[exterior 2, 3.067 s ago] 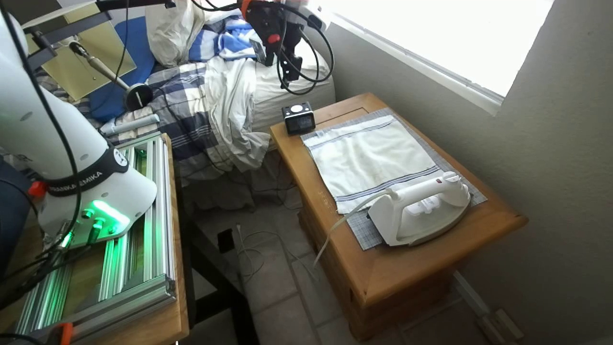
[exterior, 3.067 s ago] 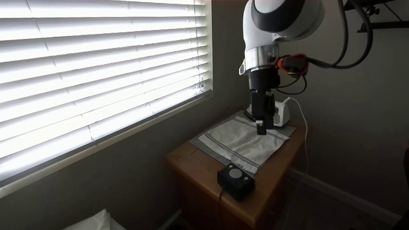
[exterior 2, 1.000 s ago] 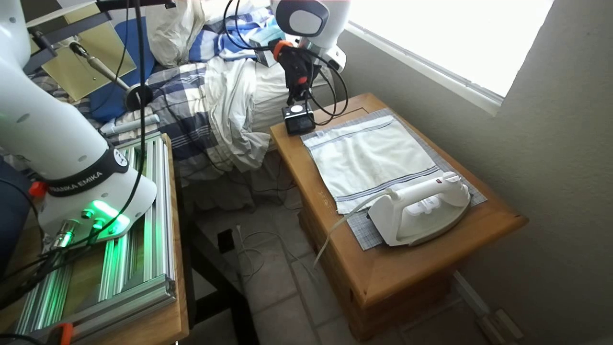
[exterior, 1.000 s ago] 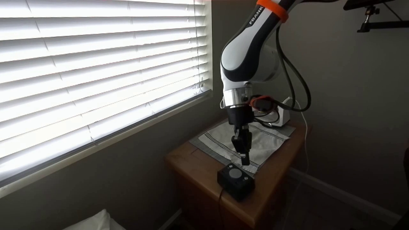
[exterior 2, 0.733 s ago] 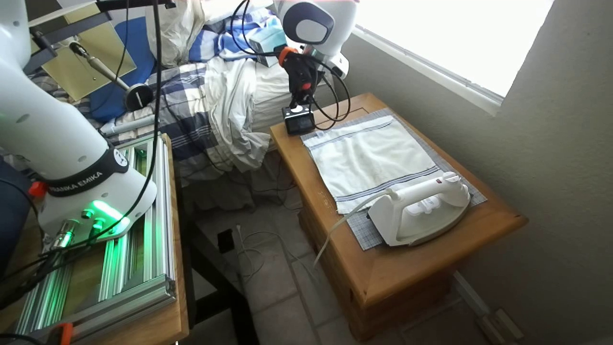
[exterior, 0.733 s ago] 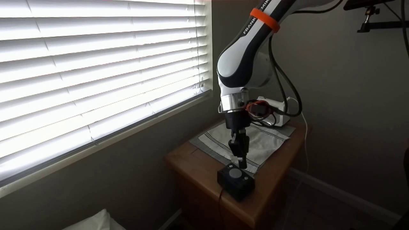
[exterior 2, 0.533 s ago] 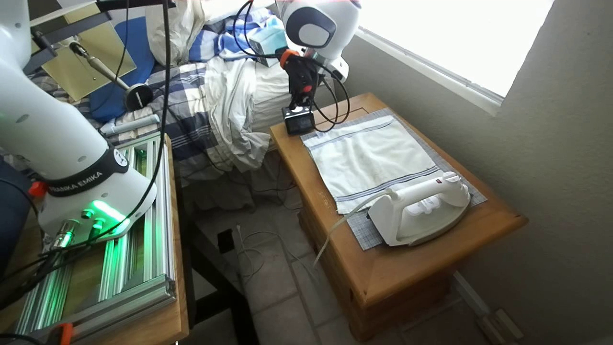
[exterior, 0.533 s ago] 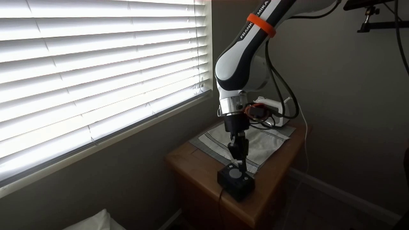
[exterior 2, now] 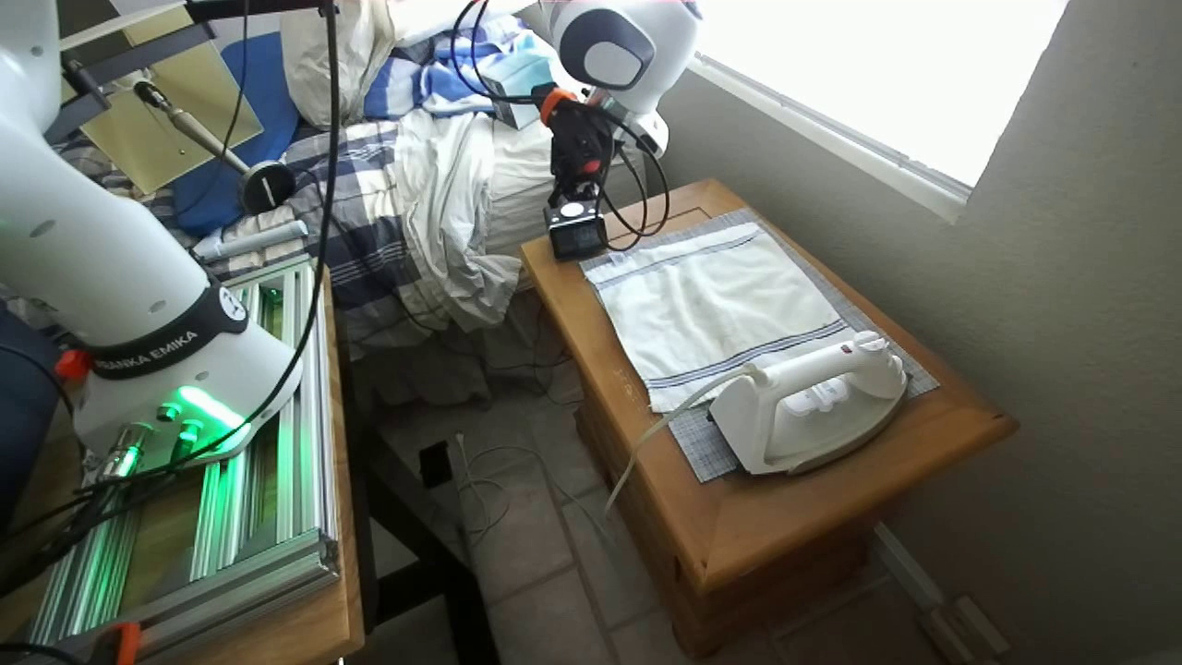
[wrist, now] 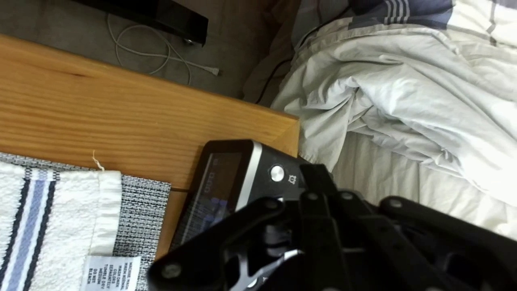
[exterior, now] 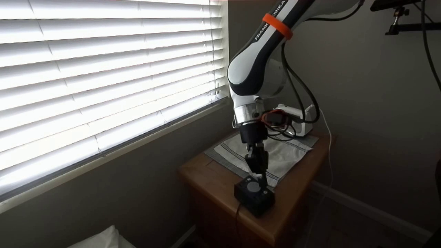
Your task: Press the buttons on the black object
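The black object [exterior: 253, 206] is a squat device with a silver disc [exterior: 254, 186] on top and a small silver button on either side of it. It sits at a corner of the wooden nightstand. In the wrist view its screen faces left, and a silver button [wrist: 277, 173] beside an alarm mark is exposed. My gripper [exterior: 263, 185] points down with its fingers shut together, nothing between them. Its tips are over the device's top, close beside the disc and one small button; whether they touch is unclear. In the wrist view the fingers [wrist: 318, 178] hide part of the top.
A white towel [exterior 2: 720, 305] lies on a grey mat beside the device. The white iron [exterior 2: 813, 406] stands at the nightstand's opposite end, its cord hanging over the edge. A bed [wrist: 404, 101] borders the device's corner. The window wall [exterior 2: 886, 240] runs along one side.
My gripper has come down from high up near the black object to over its top. In the last half second it has shifted slightly toward a small button.
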